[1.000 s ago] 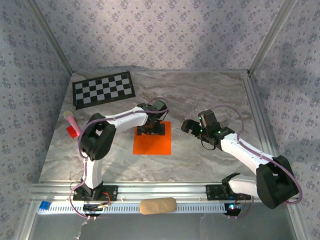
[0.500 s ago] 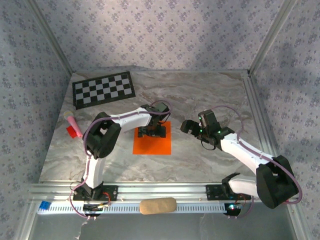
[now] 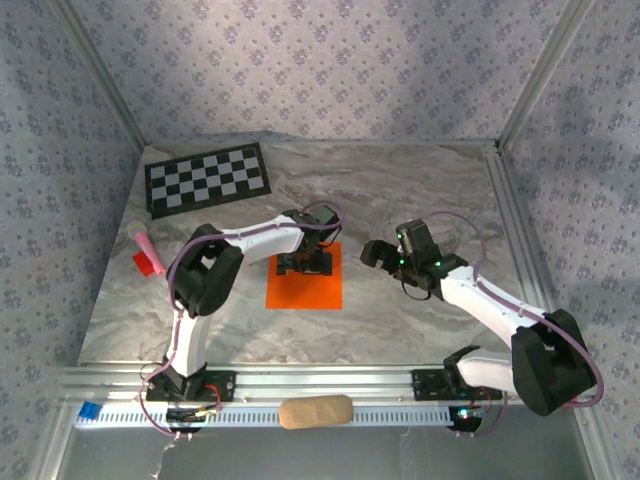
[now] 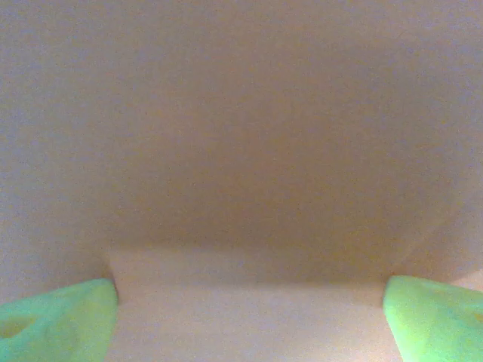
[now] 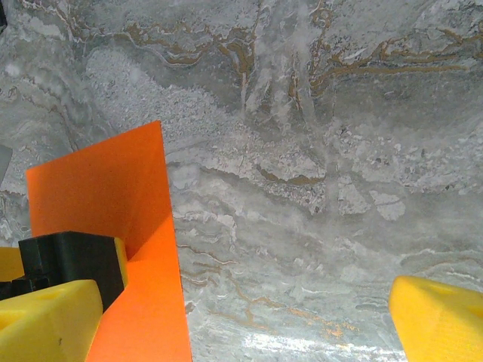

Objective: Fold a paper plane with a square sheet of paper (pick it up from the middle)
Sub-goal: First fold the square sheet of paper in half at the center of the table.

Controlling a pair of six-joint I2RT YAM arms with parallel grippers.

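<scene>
The square sheet of paper [image 3: 304, 288] lies flat and bright orange on the marble table [image 3: 420, 180], near the middle. My left gripper [image 3: 303, 264] points straight down onto the sheet's far half, open. In the left wrist view its green fingertips [image 4: 56, 320] stand wide apart at the bottom corners, with blurred paper [image 4: 241, 188] very close between them. My right gripper [image 3: 378, 252] hovers open just right of the sheet. In the right wrist view its yellow fingertips [image 5: 441, 320] frame bare marble, with the sheet's right edge [image 5: 113, 196] and the left gripper's black body [image 5: 72, 260] at the left.
A black-and-white checkerboard sheet [image 3: 208, 178] lies at the far left. A small red and pink object [image 3: 147, 252] sits by the table's left edge. A tan pad [image 3: 315, 411] rests on the front rail between the arm bases. Patterned walls close in three sides.
The left arm's elbow has swung a little to the right while its gripper stayed on the sheet. The right arm and the paper have not moved.
</scene>
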